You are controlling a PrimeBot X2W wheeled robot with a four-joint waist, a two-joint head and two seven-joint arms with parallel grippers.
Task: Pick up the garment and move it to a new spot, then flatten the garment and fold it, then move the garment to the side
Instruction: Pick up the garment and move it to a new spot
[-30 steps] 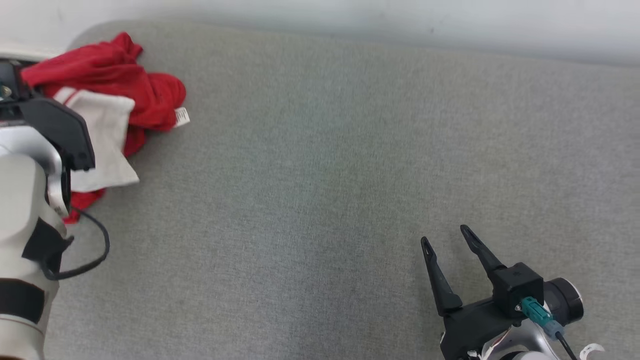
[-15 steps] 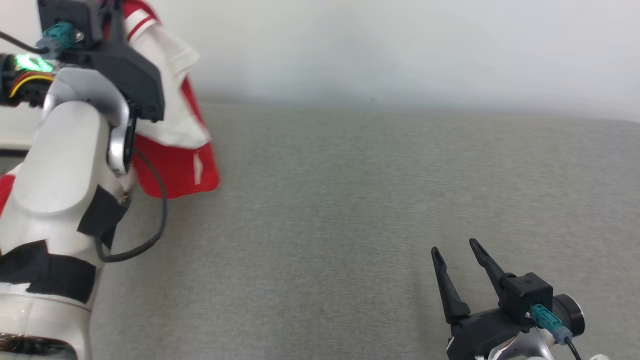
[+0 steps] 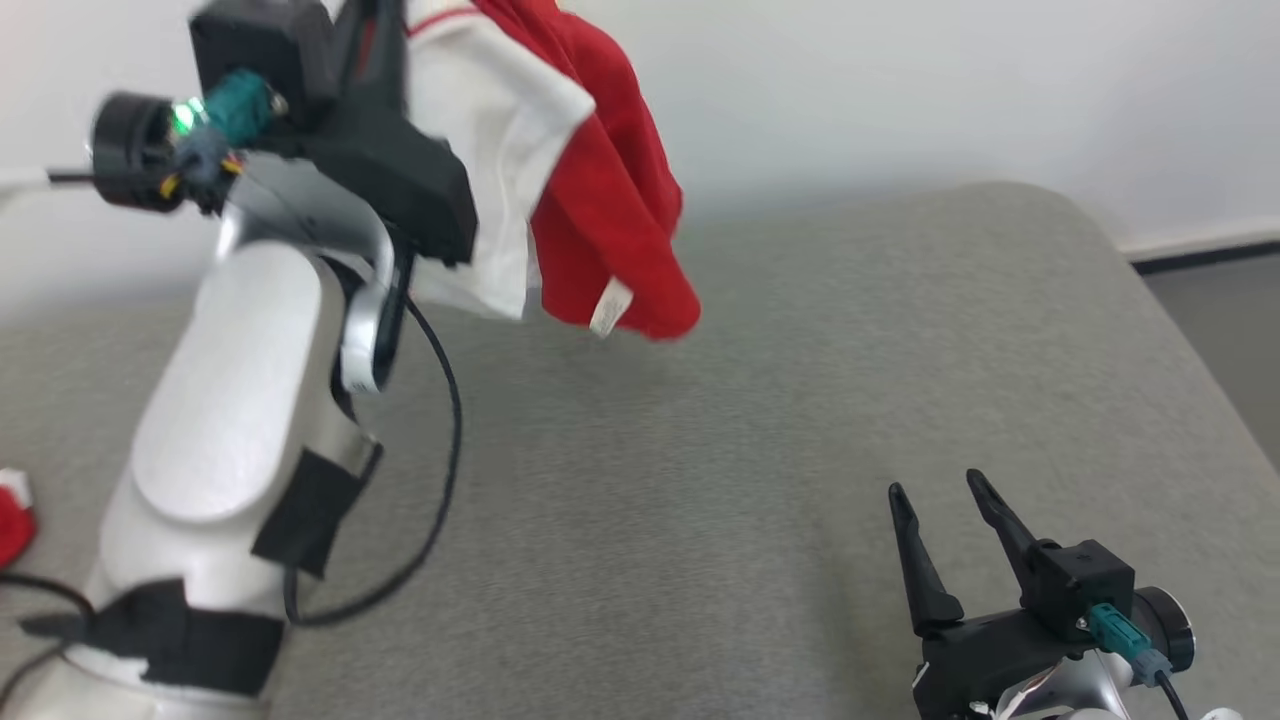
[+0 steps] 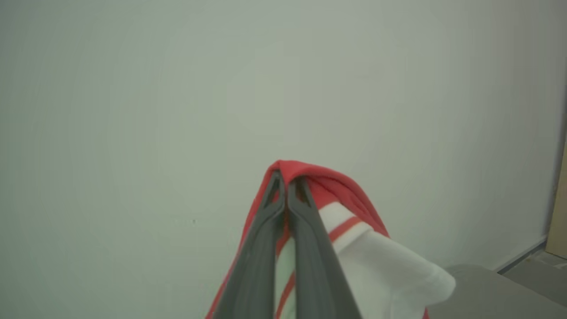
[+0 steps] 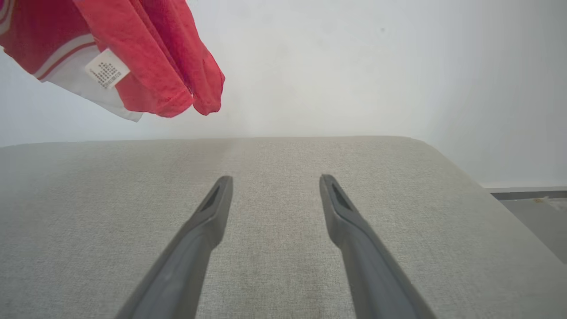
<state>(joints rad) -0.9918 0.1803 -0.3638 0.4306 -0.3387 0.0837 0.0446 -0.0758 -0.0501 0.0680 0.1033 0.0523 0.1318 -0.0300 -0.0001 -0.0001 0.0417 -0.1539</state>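
left gripper [image 4: 288, 184] clamps the garment [image 3: 600, 200], dangling above the left of the cushion [image 3: 800, 400]. right gripper [image 3: 935, 485], wide and empty, sits low at its right.

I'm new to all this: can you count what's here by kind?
Red and white garment: 1, hanging in the air.
Grippers: 2, left gripper with jaws shut on the garment, right gripper with jaws open.
Grey cushion: 1.
Red scrap at the head view's left edge: 1, too cut off to name.
Total: 5.
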